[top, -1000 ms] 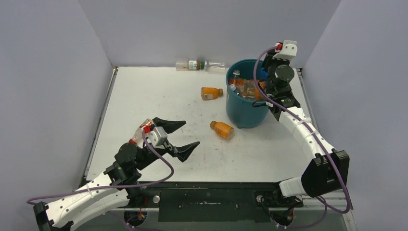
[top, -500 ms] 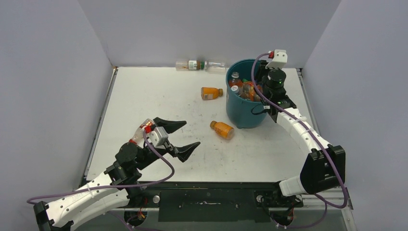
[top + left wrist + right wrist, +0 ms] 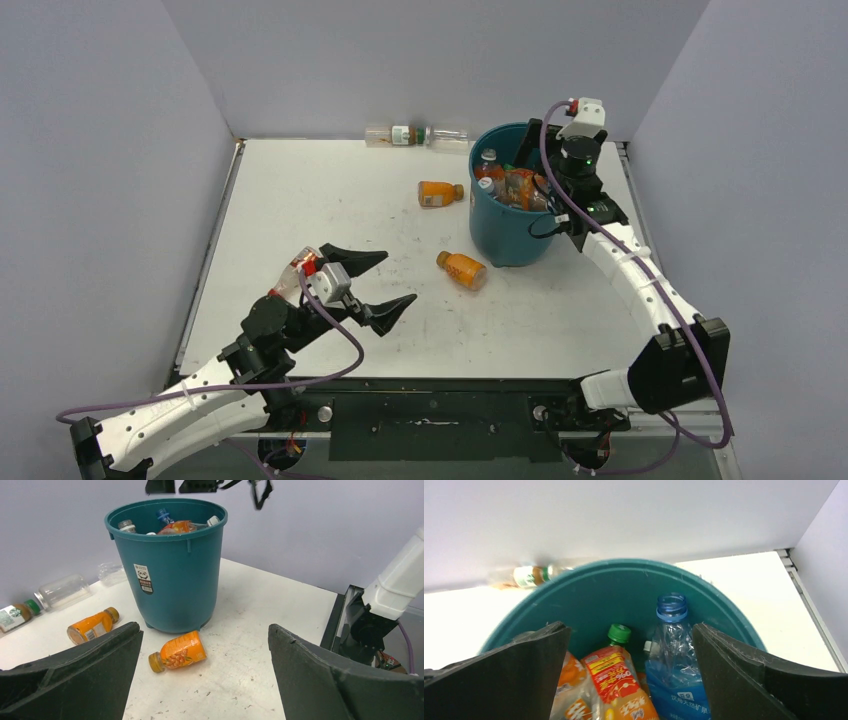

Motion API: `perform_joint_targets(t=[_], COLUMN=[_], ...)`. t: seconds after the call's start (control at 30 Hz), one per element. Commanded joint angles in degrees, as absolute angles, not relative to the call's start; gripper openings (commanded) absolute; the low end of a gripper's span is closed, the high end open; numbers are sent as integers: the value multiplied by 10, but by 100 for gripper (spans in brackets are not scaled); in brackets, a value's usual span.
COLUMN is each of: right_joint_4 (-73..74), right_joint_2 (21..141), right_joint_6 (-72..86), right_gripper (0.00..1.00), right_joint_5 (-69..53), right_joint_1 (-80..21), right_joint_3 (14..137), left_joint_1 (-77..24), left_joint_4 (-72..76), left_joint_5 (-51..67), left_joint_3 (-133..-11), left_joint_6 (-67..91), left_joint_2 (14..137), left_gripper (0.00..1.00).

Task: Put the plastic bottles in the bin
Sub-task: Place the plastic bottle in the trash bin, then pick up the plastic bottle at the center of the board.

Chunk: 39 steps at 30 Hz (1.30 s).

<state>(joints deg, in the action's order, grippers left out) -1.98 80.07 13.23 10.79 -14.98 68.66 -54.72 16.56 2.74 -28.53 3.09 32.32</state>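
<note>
The teal bin [image 3: 512,232] stands at the back right of the table and holds several plastic bottles. My right gripper [image 3: 532,172] hangs open over its mouth with nothing between the fingers. Below it in the right wrist view lie a blue-labelled clear bottle [image 3: 674,650] and a green-capped orange-labelled one [image 3: 616,672]. On the table, one orange bottle [image 3: 461,269] lies just left of the bin's foot and another [image 3: 440,193] lies farther back. Two clear bottles [image 3: 400,134] rest against the back wall. My left gripper [image 3: 398,278] is open and empty at the front left, facing the near orange bottle [image 3: 178,651].
Grey walls close the table on the left, back and right. The right arm's white link and black base [image 3: 372,620] stand to the right of the bin. A metal rail [image 3: 430,395] runs along the near edge.
The right gripper's jaws have opened wide over the bin, and its wrist has shifted slightly after dipping toward the rim. The left arm has not moved.
</note>
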Motion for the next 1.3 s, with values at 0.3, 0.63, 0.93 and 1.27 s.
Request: perform_joint_targets(t=[0.3,0.63,0.93,1.27], right_joint_4=[76,108,113,-116], right_joint_2=[428,166,102,347], right_joint_6=[288,353,455,543], right_gripper=[100,100,100,91], right_joint_5=[-79,-200,-233,-174], right_joint_1=[-151,-150,-150,-186], right_joint_3=[547,355,192,82], left_joint_1=[-558,-557,-549,-559], left_joint_4=[60,39,41,72], left_joint_5=[-34,94,62,57], left_joint_3=[-344,-377,-393,-330], left_joint_6=[-49,-205,-166,-85], left_joint_2=[413,614,626,493], left_gripper=[96,96,97,96])
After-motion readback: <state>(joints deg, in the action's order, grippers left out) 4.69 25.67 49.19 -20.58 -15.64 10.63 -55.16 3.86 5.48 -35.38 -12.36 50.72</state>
